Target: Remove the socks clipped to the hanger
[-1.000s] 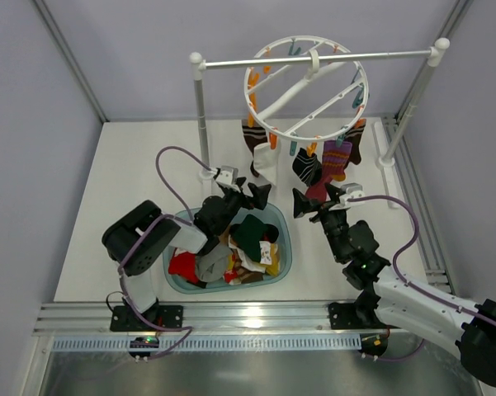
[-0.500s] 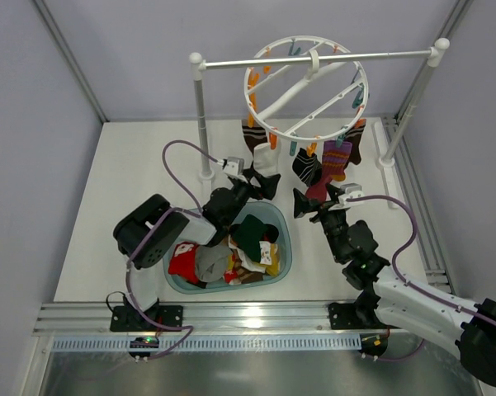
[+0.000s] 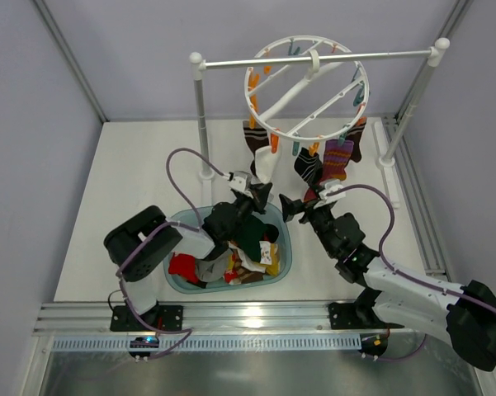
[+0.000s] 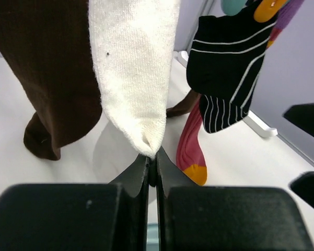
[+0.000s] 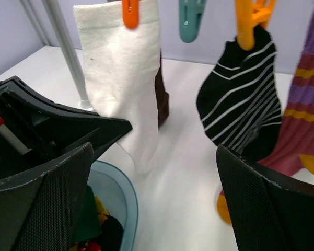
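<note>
Overhead view: the white ring hanger [image 3: 307, 87] hangs by its hook from the crossbar of a white two-post rail stand [image 3: 200, 115] at the 12 o'clock end of the white table [image 3: 132, 190]. Five socks are clipped along the near arc of its rim. From the 9 o'clock side toward 3 o'clock they are a dark brown sock [image 4: 47, 78], a white sock [image 4: 133, 68], a black striped sock [image 4: 227, 68], a purple-red striped sock [image 5: 303, 120] and a second dark brown sock. The purple-red one's orange toe hangs lowest, near the table. In the right wrist view an orange clip [image 5: 130, 13] holds the cuff of the white sock, a teal clip [image 5: 190, 21] beside it grips nothing visible, and a second orange clip [image 5: 248, 21] holds the black striped sock. The left gripper [image 4: 152, 162] is raised under the white sock. Its jaws are pressed together to a thin slit and pinch the very tip of that sock's toe, while the cuff is clipped above. The right gripper [image 5: 157, 209] sits at the left gripper's 3 o'clock, just beside it and apart from it. Its jaws are spread wide and hold nothing, and they face the white sock and the black striped sock. A teal basket [image 3: 287, 239] stands at 6 o'clock of the hanger, under the left arm, and holds a heap of mixed coloured socks.
</note>
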### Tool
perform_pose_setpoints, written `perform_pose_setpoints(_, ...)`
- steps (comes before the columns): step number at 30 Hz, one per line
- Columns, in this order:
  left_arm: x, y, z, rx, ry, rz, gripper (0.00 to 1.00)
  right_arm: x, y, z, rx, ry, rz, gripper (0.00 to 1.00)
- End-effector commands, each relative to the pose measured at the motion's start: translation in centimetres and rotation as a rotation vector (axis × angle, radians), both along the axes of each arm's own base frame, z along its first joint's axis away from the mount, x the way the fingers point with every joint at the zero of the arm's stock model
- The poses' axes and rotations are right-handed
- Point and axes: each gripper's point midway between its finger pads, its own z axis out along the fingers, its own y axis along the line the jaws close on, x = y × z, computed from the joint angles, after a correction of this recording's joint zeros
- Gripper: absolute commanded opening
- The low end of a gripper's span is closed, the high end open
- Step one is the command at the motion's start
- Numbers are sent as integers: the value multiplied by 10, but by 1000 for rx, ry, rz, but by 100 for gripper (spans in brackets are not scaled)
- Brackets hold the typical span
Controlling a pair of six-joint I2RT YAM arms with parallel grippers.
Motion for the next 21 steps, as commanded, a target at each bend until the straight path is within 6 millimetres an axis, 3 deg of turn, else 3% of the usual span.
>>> perform_pose_setpoints(1, -14, 31, 76, -169, -200, 88, 0, -7, 26, 41, 85, -86, 129, 100)
perform_pose_setpoints(2, -17, 36, 82, -183, -205, 94, 0, -9, 30, 43, 90, -92, 150, 100)
perform_pose_setpoints(4, -24, 45, 76, -174, -190, 93, 0, -12, 36, 50, 106, -104, 182, 99)
perform_pose_setpoints(8, -40, 48, 79, -181, -194, 40, 0, -11, 47, 57, 95, -102, 173, 100)
perform_pose_setpoints(11, -42, 50, 75, -166, -194, 39, 0, -9, 56, 72, 61, -116, 132, 100)
perform_pose_setpoints(13, -42, 52, 70, -146, -191, 50, 0, -14, 72, 87, 36, -137, 128, 100)
perform_pose_setpoints(14, -42, 53, 69, -142, -190, 55, 0, -10, 66, 92, 26, -135, 58, 100)
perform_pose_setpoints(17, -43, 56, 67, -126, -197, 60, 0, -3, 79, 106, 18, -108, 17, 98)
perform_pose_setpoints(18, -44, 56, 68, -123, -199, 56, 0, 0, 82, 125, 39, -116, 0, 95)
perform_pose_setpoints(20, -46, 55, 68, -119, -203, 43, 0, 9, 87, 116, -11, -73, -66, 92)
perform_pose_setpoints(21, -47, 53, 67, -116, -206, 32, 0, 12, 87, 130, -3, -79, -98, 92)
